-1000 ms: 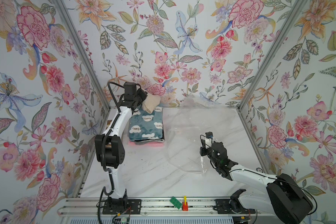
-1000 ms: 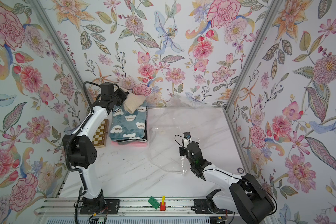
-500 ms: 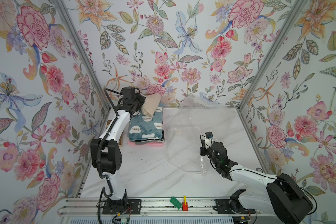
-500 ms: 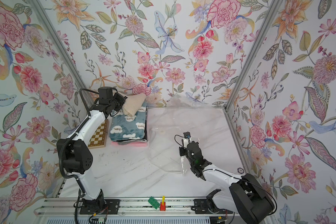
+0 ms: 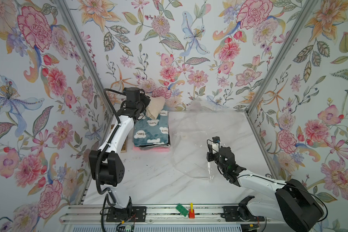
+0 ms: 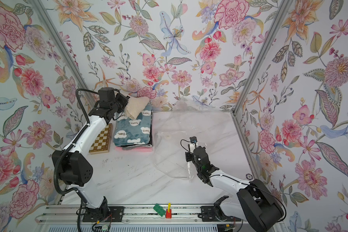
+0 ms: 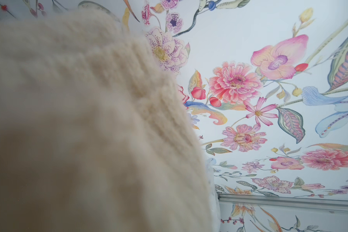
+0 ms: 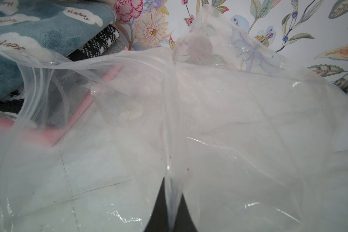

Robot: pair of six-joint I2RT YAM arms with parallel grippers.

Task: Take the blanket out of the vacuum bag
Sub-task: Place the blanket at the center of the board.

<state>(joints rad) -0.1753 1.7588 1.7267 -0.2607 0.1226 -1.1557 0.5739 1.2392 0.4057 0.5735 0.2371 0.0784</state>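
I see the vacuum bag [image 5: 197,136] lying across the table [image 5: 149,180] beside the folded stack [image 5: 152,130]. The cream blanket [image 5: 155,106] hangs above that stack, outside the bag, clamped in my left gripper [image 5: 147,102]. My right gripper [image 8: 171,206] pinches the bag's near edge.

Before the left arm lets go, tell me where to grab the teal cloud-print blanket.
Probably pinch the teal blanket's near edge, coming in low from the front. It lies flat on top of the stack, the cream blanket hangs over its far end, and the vacuum bag lies close along its right side.
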